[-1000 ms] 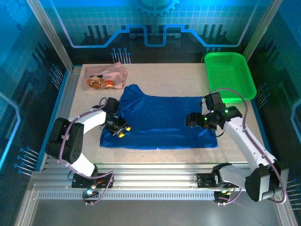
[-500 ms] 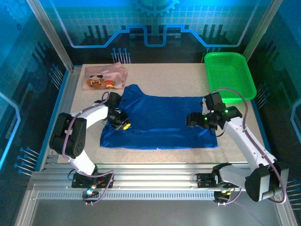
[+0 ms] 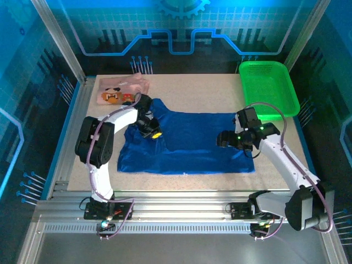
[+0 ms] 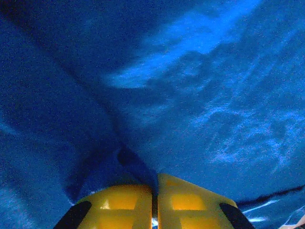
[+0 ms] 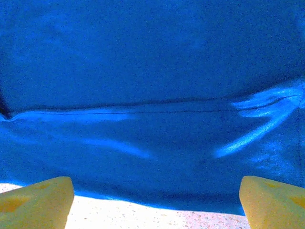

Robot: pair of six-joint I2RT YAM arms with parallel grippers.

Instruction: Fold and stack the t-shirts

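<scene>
Folding the blue t-shirt (image 3: 192, 144) mid-table, my left gripper (image 3: 155, 133), clamped apparently on its edge, has swung up near the pink t-shirt (image 3: 118, 91); my right gripper (image 3: 223, 139) hovers spread over the opposite edge.

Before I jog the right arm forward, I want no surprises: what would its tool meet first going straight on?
Most likely the large royal-blue cloth t-shirt: the open right tool points at its edge on the speckled table; depth is unclear.

Speckled beige table (image 3: 209, 91) stands inside blue-lit, circuit-patterned walls (image 3: 231, 22).
</scene>
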